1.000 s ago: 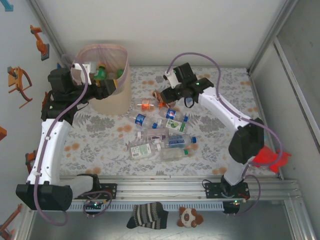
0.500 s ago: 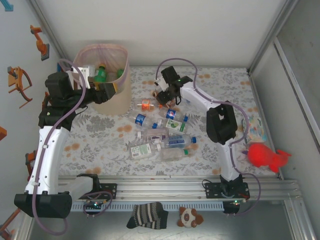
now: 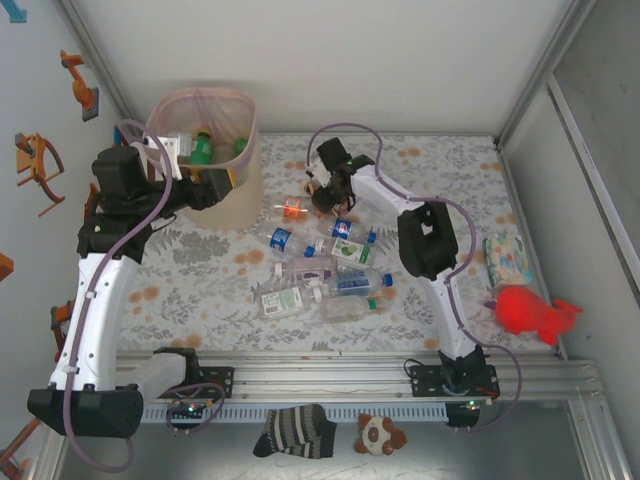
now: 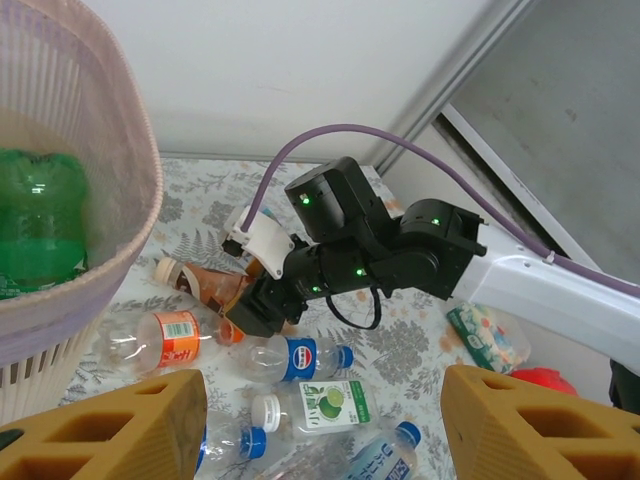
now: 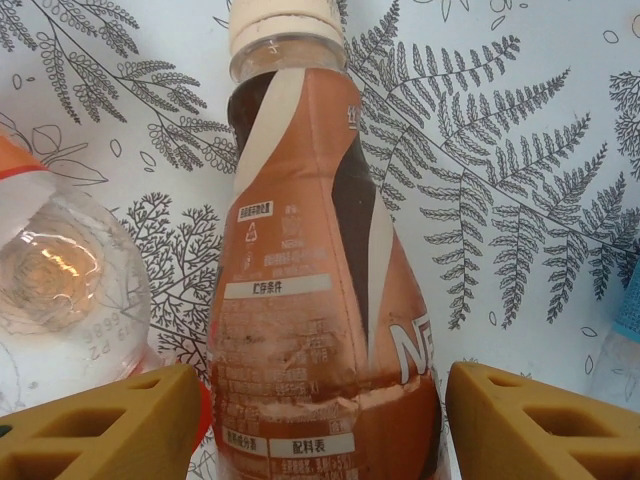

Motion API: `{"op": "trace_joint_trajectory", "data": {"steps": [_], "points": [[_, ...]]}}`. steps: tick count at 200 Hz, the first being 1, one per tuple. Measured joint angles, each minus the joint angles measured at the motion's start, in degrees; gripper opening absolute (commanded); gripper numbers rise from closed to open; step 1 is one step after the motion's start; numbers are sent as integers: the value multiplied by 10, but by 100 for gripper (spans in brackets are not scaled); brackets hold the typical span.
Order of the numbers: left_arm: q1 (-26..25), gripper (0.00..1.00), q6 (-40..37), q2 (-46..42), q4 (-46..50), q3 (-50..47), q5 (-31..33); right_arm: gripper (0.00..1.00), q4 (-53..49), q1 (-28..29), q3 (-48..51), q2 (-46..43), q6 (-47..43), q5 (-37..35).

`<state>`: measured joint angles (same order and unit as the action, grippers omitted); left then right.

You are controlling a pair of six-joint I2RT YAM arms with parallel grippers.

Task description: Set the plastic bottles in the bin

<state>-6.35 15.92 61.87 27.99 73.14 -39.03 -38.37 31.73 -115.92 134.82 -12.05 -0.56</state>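
Since the coming move is judged to be a closing grasp, what matters is that the brown-labelled plastic bottle with a cream cap (image 5: 300, 260) is bracketed by the spread jaws of the right gripper (image 3: 320, 196), one yellow pad on each side of its lower body. In the right wrist view its long axis is seen to run straight away from the wrist, cap outermost, so the jaws are set across the narrow width, not along the length. Whether the pads are touching the label cannot be told; at most a sliver of gap is shown.

The bottle is laid flat on the fern-patterned cloth of the desk (image 3: 200, 280), at the far middle, to the right of the tall beige bin with a pink liner (image 3: 240, 195). The right arm is plainly the nearer one. The left gripper (image 4: 325, 420) is held beside the bin's outer wall, its jaws spread with nothing between them. A green plastic bottle (image 4: 40, 225) is already lodged in the bin.

Room is judged tight on one side: a clear bottle with an orange label and cap (image 3: 291, 209) lies just beside the brown one and could be nudged. The thin plastic is expected to yield under a squeeze. A cluster of clear bottles (image 3: 290, 298) is spread nearer on the desk, so much of the task is judged undone.
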Motion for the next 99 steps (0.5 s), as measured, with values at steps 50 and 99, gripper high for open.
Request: {"op": "trace_joint_trajectory", "data": {"steps": [50, 99], "points": [[0, 63, 0, -1, 2, 0, 0, 65, 0, -12, -1, 3, 2, 0], [0, 63, 0, -1, 1, 0, 0, 69, -5, -19, -1, 10, 8, 0]]}}
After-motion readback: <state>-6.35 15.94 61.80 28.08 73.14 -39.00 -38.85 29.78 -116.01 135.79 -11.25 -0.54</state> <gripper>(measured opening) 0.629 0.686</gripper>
